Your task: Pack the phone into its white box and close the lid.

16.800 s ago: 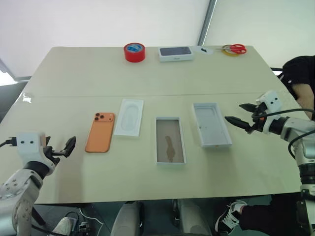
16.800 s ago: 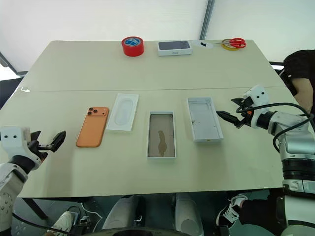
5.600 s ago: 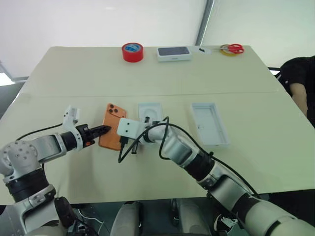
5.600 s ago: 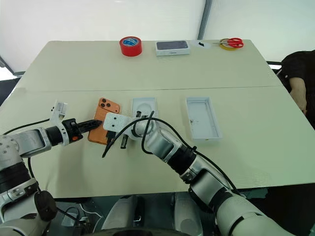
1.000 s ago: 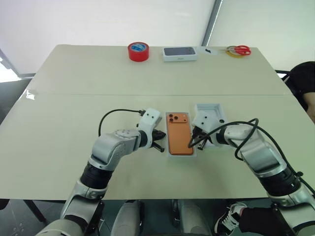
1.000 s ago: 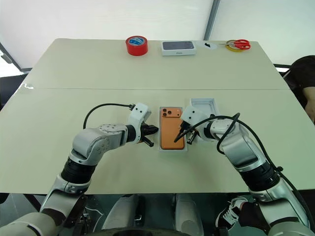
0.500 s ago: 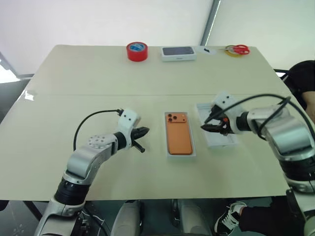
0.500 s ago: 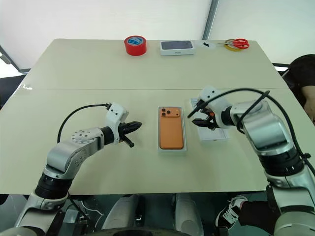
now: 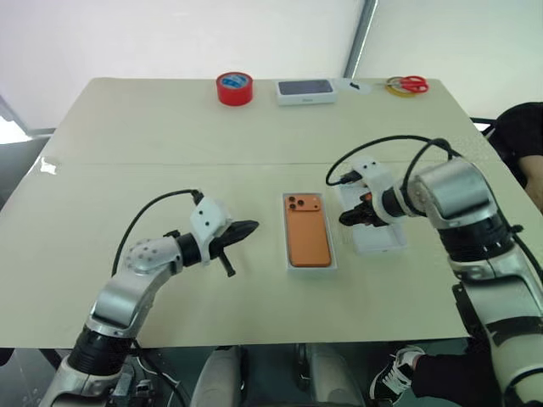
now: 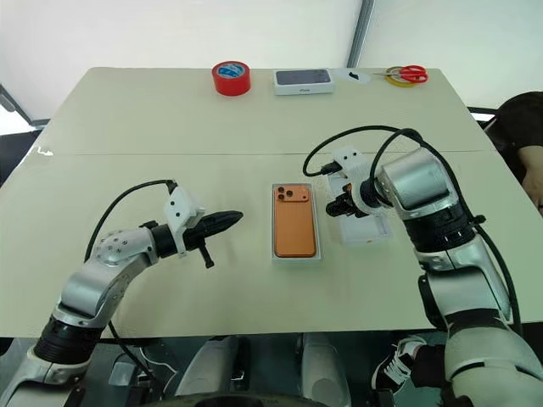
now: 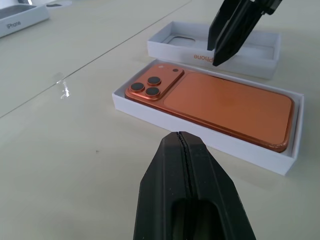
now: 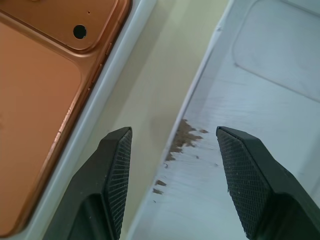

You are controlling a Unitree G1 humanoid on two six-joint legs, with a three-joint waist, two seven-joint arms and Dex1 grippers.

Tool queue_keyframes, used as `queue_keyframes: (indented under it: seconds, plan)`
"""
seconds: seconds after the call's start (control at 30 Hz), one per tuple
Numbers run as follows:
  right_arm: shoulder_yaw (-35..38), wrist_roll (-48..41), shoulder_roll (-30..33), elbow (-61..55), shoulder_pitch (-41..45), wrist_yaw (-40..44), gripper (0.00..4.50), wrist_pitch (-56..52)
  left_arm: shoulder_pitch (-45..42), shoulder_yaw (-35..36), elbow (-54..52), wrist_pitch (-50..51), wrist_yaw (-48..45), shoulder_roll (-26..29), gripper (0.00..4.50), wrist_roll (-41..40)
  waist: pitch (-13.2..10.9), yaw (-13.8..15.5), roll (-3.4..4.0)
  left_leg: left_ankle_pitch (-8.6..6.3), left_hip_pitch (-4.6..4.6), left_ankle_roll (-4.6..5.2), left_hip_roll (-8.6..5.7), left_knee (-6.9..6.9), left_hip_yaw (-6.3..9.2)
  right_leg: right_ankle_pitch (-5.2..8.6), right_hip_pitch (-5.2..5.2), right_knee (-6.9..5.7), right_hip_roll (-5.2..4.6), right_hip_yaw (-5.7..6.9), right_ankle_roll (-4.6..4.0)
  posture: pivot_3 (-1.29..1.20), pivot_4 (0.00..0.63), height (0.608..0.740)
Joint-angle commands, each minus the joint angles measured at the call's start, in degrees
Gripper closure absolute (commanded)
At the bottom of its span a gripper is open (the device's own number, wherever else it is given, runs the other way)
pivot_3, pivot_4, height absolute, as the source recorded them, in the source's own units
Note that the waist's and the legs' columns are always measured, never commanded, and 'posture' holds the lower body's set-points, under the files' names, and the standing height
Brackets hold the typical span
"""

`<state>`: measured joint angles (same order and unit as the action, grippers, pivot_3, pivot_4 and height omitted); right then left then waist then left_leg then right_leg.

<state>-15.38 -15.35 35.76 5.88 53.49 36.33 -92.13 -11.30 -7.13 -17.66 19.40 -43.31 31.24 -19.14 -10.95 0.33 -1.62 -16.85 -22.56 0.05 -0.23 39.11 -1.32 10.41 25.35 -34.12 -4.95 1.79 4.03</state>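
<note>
- The lid (image 9: 376,222) is seen lying inside-up on the desk (image 9: 254,127), just beside the white box (image 9: 309,263), on that box's right, their long sides parallel and running away from the robot.
- The phone (image 9: 307,229) is already laid in the white box, camera cluster at the far end.
- The right claw (image 12: 175,150) is held spread astride the lid's wall nearest the box, one finger outside, one inside; nothing is pinched yet.
- The left claw (image 9: 240,231) is pressed together, empty, left of the box, pointing at it.
- The right arm is judged nearer the lid.
</note>
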Motion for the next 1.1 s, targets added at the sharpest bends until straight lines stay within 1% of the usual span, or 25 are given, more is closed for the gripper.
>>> queue_keyframes:
  seconds: [0.03, 0.1, 0.17, 0.2, 0.3, 0.33, 0.47, 0.57, 0.6, 0.63, 0.73, 0.77, 0.8, 0.83, 0.9, 1.03, 1.1]
  plan:
    - [0.2, -2.7, -1.4, 3.7, 3.6, -3.7, 1.71, -0.4, 0.7, 0.6, -2.3, -2.5, -0.7, 0.5, 4.5, 1.1, 0.0, -0.1, 0.01, 0.0, 0.0, 0.0, -0.01, 0.01, -0.02, 0.0, 0.0, 0.0, 0.0, -0.01, 0.0, 0.0, 0.15, 0.732]
    - [0.5, -3.8, -2.6, 6.8, 4.7, -6.2, 1.71, -0.4, 0.9, 0.4, -2.0, -2.7, -0.1, 0.2, 4.5, 1.7, 0.0, -0.1, 0.01, 0.0, 0.01, 0.0, -0.01, 0.02, -0.02, 0.0, -0.01, 0.0, 0.0, -0.01, 0.0, 0.0, 0.15, 0.732]
    - [1.3, -5.2, -3.5, 9.9, 5.7, -9.0, 2.22, -0.4, 0.9, 0.6, -1.8, -2.7, 0.3, -0.2, 4.5, 1.8, 0.0, -0.2, 0.01, 0.0, 0.03, 0.01, 0.0, 0.01, -0.01, 0.0, -0.02, -0.01, 0.01, -0.01, 0.0, 0.0, 0.15, 0.732]
    - [1.6, -5.9, -3.8, 11.0, 6.1, -10.2, 2.53, -0.4, 1.0, 0.8, -1.8, -2.6, 0.5, -0.4, 4.5, 1.9, 0.0, -0.2, 0.01, 0.0, 0.02, 0.01, 0.01, 0.01, -0.01, 0.0, -0.02, -0.01, 0.03, 0.0, 0.01, 0.0, 0.15, 0.732]
    - [2.7, -8.7, -4.3, 13.1, 7.1, -14.0, 4.05, -0.4, 1.3, 1.2, -2.0, -2.5, 0.6, -0.6, 4.5, 1.8, 0.0, -0.3, 0.02, 0.0, 0.02, 0.01, 0.01, 0.01, -0.02, -0.08, -0.02, -0.01, 0.03, -0.01, 0.14, 0.0, 0.15, 0.732]
    - [3.0, -9.8, -4.4, 13.7, 7.4, -15.2, 4.47, -0.4, 1.4, 1.2, -2.0, -2.6, 0.7, -0.6, 4.5, 1.8, 0.0, -0.4, 0.02, 0.0, 0.03, 0.01, 0.01, 0.01, -0.02, -0.1, -0.03, -0.02, 0.04, -0.01, 0.17, 0.0, 0.15, 0.732]
    - [4.5, -14.5, -4.3, 16.5, 8.4, -20.4, 4.47, -0.4, 1.5, 1.4, -1.9, -2.6, 0.8, -0.7, 4.5, 1.6, 0.0, -0.8, 0.02, 0.0, 0.02, 0.01, 0.02, 0.01, 0.0, -0.09, -0.03, -0.02, 0.04, 0.0, 0.17, 0.0, 0.15, 0.732]
    - [9.2, -19.7, -4.8, 19.7, 9.6, -25.4, 4.47, -0.4, 1.5, 1.7, -1.8, -2.6, 1.2, -1.0, 4.5, 1.5, 0.0, -1.0, 0.02, -0.01, 0.02, 0.03, 0.02, 0.0, 0.0, -0.1, -0.03, -0.02, 0.05, 0.0, 0.19, 0.0, 0.15, 0.732]
    - [12.7, -21.6, -5.2, 21.4, 10.8, -26.6, 4.47, -0.4, 1.5, 2.1, -1.7, -2.6, 1.7, -1.2, 4.5, 1.5, 0.0, -1.0, 0.02, -0.01, 0.02, 0.03, 0.02, 0.0, -0.01, -0.11, -0.03, -0.02, 0.05, 0.0, 0.2, 0.0, 0.15, 0.732]
    - [18.1, -23.8, -5.8, 23.1, 13.2, -27.1, 4.47, -0.4, 1.4, 3.3, -1.3, -2.5, 2.7, -1.5, 4.5, 1.3, 0.0, -1.0, 0.03, -0.01, 0.02, 0.03, 0.02, 0.0, -0.01, -0.11, -0.03, -0.02, 0.05, 0.0, 0.21, 0.0, 0.15, 0.732]
    - [28.6, -30.9, -7.3, 25.9, 17.6, -28.7, 4.47, -0.4, 1.3, 5.8, -0.6, -2.0, 4.7, -2.1, 4.5, 0.7, -0.1, -1.1, 0.19, -0.01, -0.04, 0.04, 0.03, 0.0, -0.02, -0.12, 0.03, -0.03, 0.06, -0.01, 0.22, 0.0, 0.15, 0.732]
    - [31.5, -34.8, -7.9, 26.9, 18.6, -29.2, 4.47, -0.4, 1.2, 6.5, -0.4, -1.7, 5.3, -2.4, 4.5, 0.6, -0.1, -1.2, 0.21, -0.01, -0.04, 0.04, 0.05, -0.01, -0.04, -0.13, 0.04, -0.03, 0.09, -0.03, 0.23, 0.0, 0.15, 0.732]
    - [33.1, -40.7, -8.3, 27.0, 19.1, -29.6, 4.47, -0.4, 1.1, 7.4, -0.2, -1.4, 5.8, -2.7, 4.5, 0.4, -0.1, -1.2, 0.21, -0.03, -0.04, 0.07, 0.1, -0.02, -0.04, -0.13, 0.05, -0.02, 0.16, -0.03, 0.24, 0.0, 0.15, 0.732]
    - [34.0, -45.2, -8.5, 26.9, 19.2, -30.6, 4.47, -0.4, 1.0, 8.0, 0.0, -1.3, 6.1, -2.9, 4.5, 0.2, -0.1, -1.2, 0.21, -0.06, -0.03, 0.11, 0.17, -0.04, -0.03, -0.14, 0.04, -0.01, 0.24, -0.02, 0.24, 0.0, 0.15, 0.732]
    - [34.8, -57.0, -10.4, 25.5, 17.9, -34.1, 4.47, -0.4, 0.6, 9.4, 0.6, -1.1, 6.4, -3.0, 4.5, -0.2, -0.1, -1.1, 0.16, -0.09, 0.02, 0.17, 0.23, -0.1, 0.02, -0.13, -0.01, -0.04, 0.32, 0.05, 0.24, 0.0, 0.15, 0.732]
    - [34.6, -74.0, -16.9, 20.0, 11.4, -46.0, 4.47, -0.4, -0.8, 11.0, 2.9, -1.6, 6.7, -2.5, 4.5, 0.1, -0.1, -1.1, 0.16, -0.1, 0.04, 0.2, 0.27, -0.08, 0.04, -0.13, -0.04, -0.05, 0.33, 0.03, 0.23, 0.0, 0.15, 0.732]
    - [31.5, -84.7, -19.4, 15.7, 6.4, -54.5, 4.47, 3.9, -1.7, 12.0, 4.1, -1.8, 7.1, -2.3, 4.5, 0.1, -0.1, -1.0, 0.16, -0.1, 0.02, 0.2, 0.25, 0.0, 0.02, -0.14, -0.05, -0.05, 0.28, 0.01, 0.23, 0.0, 0.15, 0.732]
